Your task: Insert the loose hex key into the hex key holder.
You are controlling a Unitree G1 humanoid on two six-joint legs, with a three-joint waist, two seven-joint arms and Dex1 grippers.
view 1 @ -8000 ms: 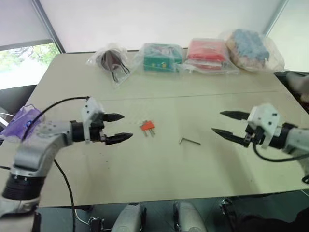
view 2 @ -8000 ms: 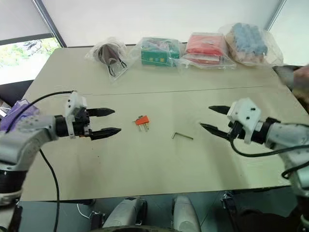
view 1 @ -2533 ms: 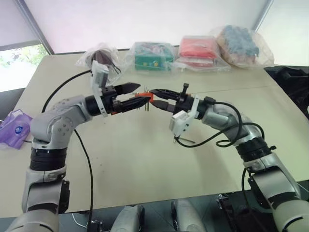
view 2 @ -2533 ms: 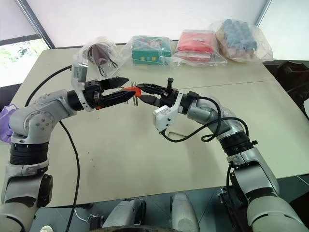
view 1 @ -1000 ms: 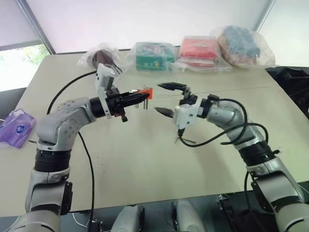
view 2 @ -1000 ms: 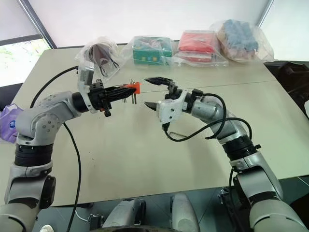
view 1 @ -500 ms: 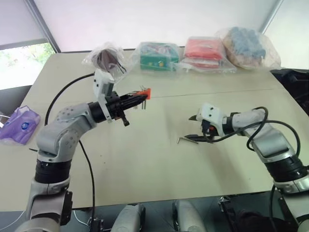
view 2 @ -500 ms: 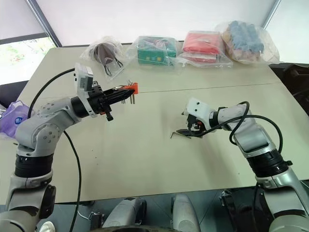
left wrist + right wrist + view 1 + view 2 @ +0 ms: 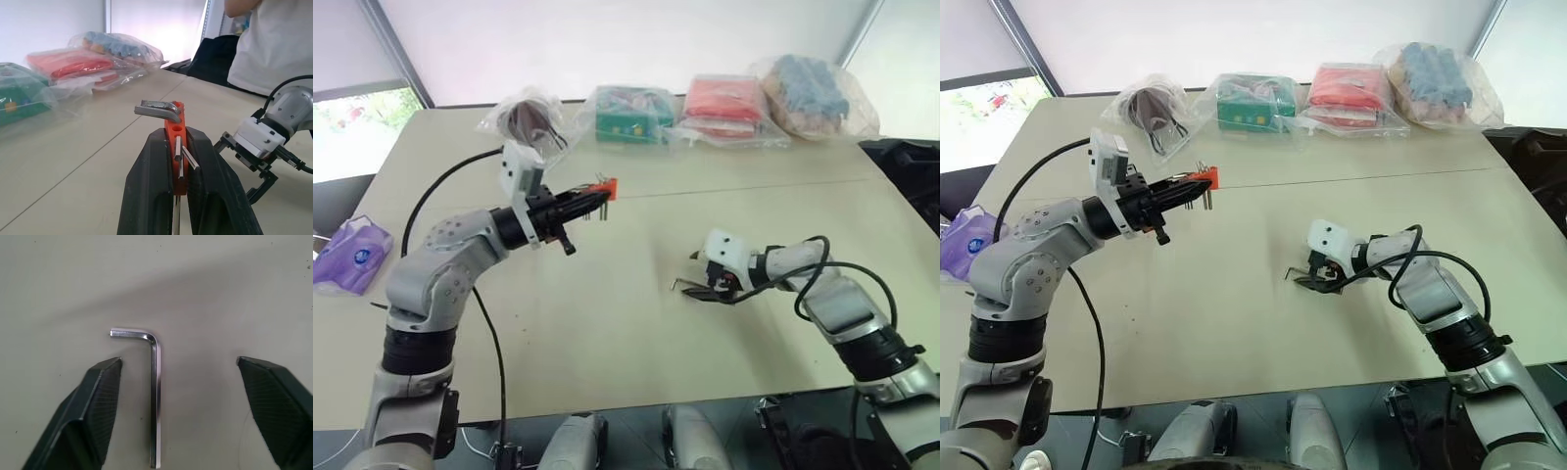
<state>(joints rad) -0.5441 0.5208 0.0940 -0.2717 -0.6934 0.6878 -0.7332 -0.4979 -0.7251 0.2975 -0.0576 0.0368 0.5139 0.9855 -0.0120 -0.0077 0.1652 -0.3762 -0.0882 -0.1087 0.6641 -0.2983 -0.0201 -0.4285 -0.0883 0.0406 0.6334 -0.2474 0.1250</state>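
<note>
At left centre of the head view, my left gripper (image 9: 595, 199) is clamping the hex key holder (image 9: 606, 186) above the table (image 9: 607, 323). Right of centre, my right gripper (image 9: 188, 406) is straddling the loose hex key (image 9: 152, 396) lying flat, fingers apart.

Hex key holder (image 9: 174, 147): small orange-red plastic block, raised above the table, pinched between two black fingers (image 9: 151, 191). A few short metal keys protrude from it; two bent ends lie across its top (empty round sockets visible beside them). Loose hex key (image 9: 154, 396): thin grey L-shaped rod, flat on the table, short leg at one end, untouched.
</note>
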